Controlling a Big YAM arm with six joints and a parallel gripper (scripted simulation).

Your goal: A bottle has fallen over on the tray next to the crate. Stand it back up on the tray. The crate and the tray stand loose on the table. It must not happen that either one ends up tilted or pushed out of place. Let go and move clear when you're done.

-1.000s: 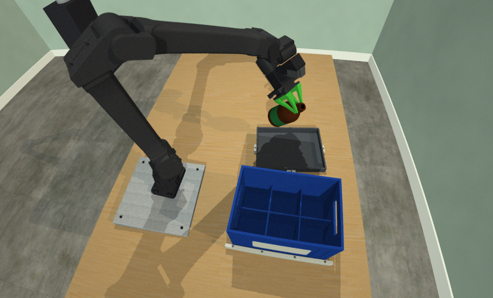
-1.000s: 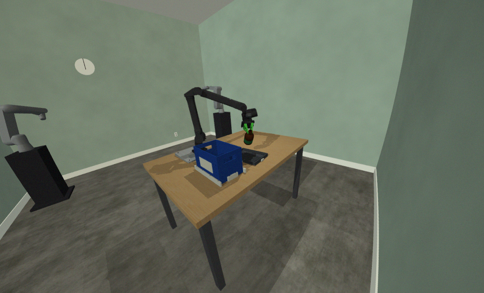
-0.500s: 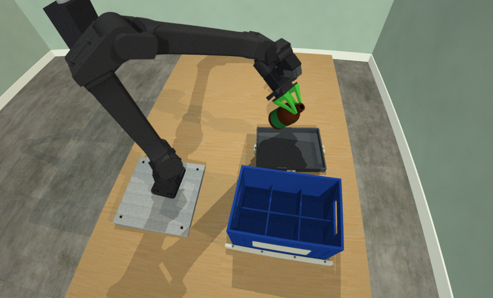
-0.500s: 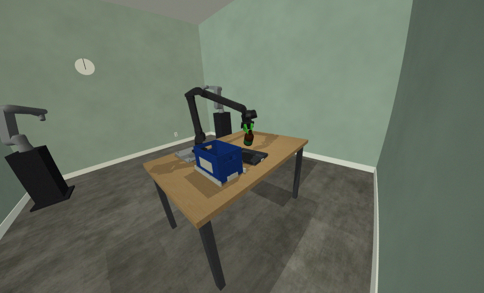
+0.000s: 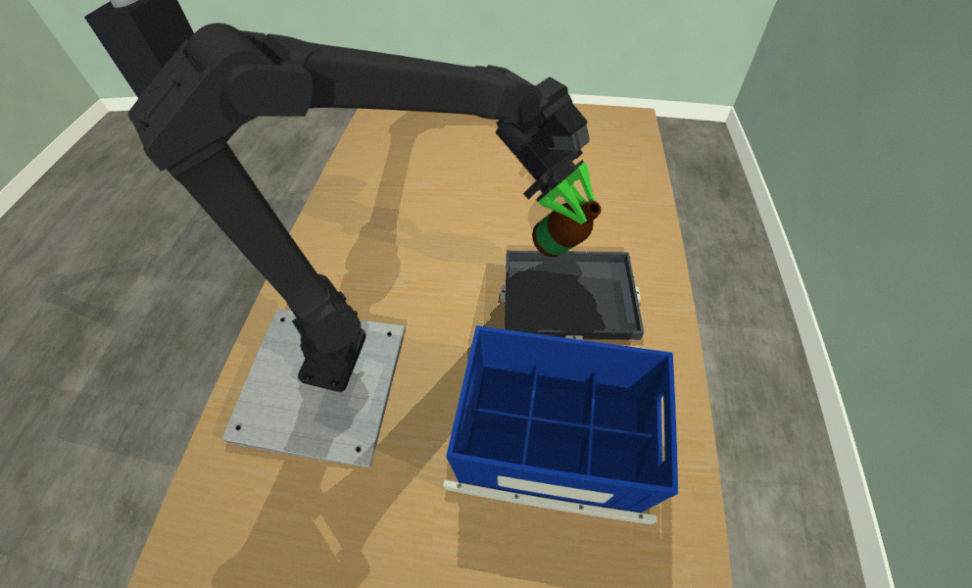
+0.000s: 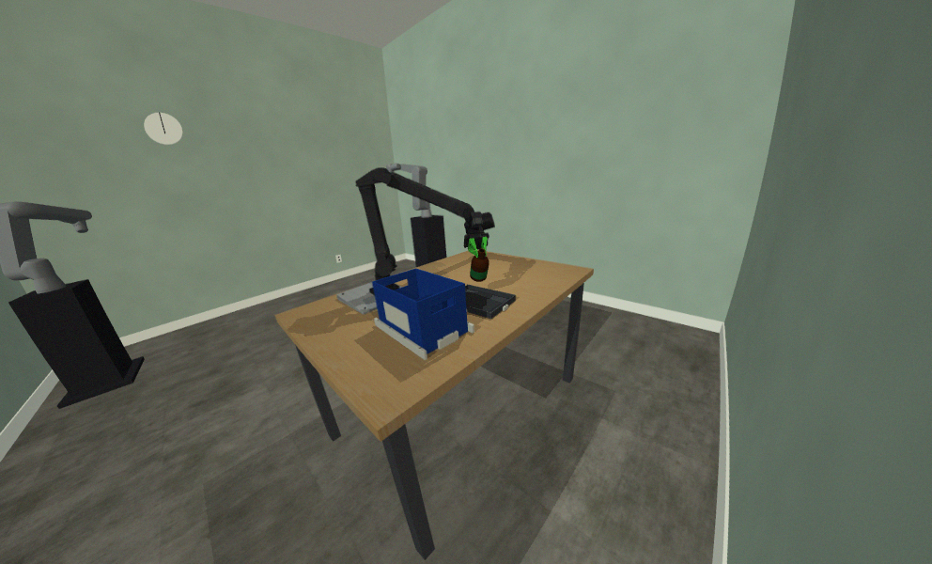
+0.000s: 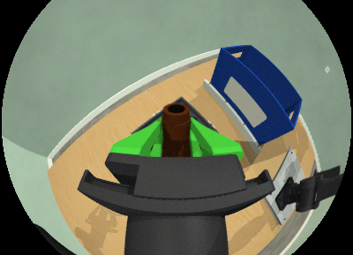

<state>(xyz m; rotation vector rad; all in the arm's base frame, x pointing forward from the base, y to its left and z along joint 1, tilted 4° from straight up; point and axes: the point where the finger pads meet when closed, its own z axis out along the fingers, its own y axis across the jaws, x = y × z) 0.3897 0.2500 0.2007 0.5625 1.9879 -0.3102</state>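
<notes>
My gripper (image 5: 573,200) with green fingers is shut on the neck of a brown bottle (image 5: 562,229) with a green label. It holds the bottle in the air above the far edge of the dark grey tray (image 5: 571,293), mouth up and roughly upright. In the exterior view the bottle (image 6: 478,266) hangs well above the tray (image 6: 489,300). In the wrist view the bottle neck (image 7: 176,129) stands between the green fingers, its mouth open toward the camera. The tray holds nothing.
A blue crate (image 5: 564,419) with several empty compartments stands just in front of the tray in the top view, and to the right of it in the wrist view (image 7: 259,93). The arm's base sits on a grey plate (image 5: 317,387) at the left. The table's right edge runs close beside tray and crate.
</notes>
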